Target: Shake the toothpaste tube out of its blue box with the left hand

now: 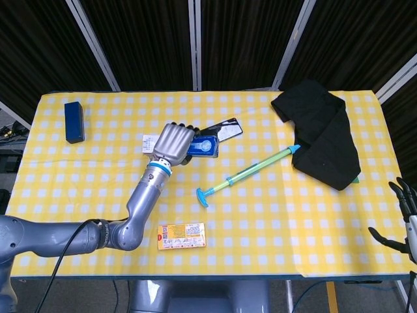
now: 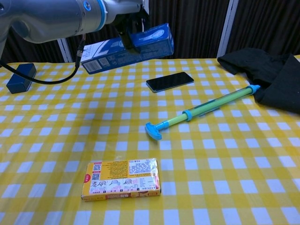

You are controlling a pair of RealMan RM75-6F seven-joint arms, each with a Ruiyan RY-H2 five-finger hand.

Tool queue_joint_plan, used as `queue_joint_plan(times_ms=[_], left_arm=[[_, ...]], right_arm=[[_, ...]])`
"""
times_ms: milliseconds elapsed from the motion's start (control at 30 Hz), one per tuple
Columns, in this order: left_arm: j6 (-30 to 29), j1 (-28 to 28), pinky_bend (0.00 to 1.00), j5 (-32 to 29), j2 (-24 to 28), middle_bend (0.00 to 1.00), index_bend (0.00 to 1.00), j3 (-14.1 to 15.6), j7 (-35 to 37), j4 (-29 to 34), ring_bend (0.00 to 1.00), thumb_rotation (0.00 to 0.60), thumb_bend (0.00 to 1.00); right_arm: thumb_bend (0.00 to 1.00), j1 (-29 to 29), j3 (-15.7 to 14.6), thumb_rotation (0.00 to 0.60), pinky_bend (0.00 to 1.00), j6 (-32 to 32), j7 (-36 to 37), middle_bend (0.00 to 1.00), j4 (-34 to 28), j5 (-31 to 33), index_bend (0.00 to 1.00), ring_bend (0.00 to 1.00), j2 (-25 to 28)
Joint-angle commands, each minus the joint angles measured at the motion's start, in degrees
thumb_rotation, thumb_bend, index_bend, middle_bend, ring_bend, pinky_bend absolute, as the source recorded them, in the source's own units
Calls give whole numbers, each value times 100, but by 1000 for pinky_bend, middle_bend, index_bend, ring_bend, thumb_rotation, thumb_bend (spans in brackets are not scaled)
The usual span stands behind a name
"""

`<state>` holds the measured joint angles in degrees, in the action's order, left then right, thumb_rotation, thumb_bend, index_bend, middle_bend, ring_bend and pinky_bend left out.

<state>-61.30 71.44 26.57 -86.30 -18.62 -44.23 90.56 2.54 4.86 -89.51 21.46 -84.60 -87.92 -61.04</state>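
My left hand (image 1: 172, 144) grips the blue toothpaste box (image 2: 126, 48) around its middle and holds it well above the yellow checked table (image 1: 98, 169). In the chest view the box lies nearly level, its right end a little higher. The head view shows only the box's white left end (image 1: 150, 143) and its blue right end (image 1: 204, 147) past the hand. No tube shows outside the box. My right hand (image 1: 404, 215) hangs past the table's right edge, fingers apart, holding nothing.
A black phone (image 2: 169, 81) lies under the raised box. A green and blue pump toy (image 2: 201, 110) lies at centre right, a yellow carton (image 2: 121, 179) at the front, a dark blue case (image 2: 20, 77) at far left, a black cloth (image 2: 265, 70) at right.
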Motion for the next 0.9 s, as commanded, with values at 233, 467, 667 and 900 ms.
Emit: queue_joint_plan(times_ms=[233, 467, 667, 900], left_arm=[[-353, -150, 394, 862, -204, 348, 526, -483, 1045, -7, 368, 600, 471], [-425, -242, 386, 1268, -285, 322, 494, -476, 1309, -62, 364, 600, 466], [-454, -298, 382, 1435, -315, 308, 476, -504, 1433, -60, 355, 600, 462], [-520, -368, 380, 1712, -339, 296, 472, -544, 1603, -55, 345, 600, 459]], right_arm=[[72, 2, 10, 600, 0, 20, -66, 0, -16, 35, 76, 0, -12], [72, 4, 7, 600, 0, 29, -42, 0, -10, 25, 76, 0, -5], [72, 4, 10, 600, 0, 30, -42, 0, -13, 28, 76, 0, -7], [71, 7, 2, 600, 0, 38, -61, 0, -25, 16, 76, 0, -10]])
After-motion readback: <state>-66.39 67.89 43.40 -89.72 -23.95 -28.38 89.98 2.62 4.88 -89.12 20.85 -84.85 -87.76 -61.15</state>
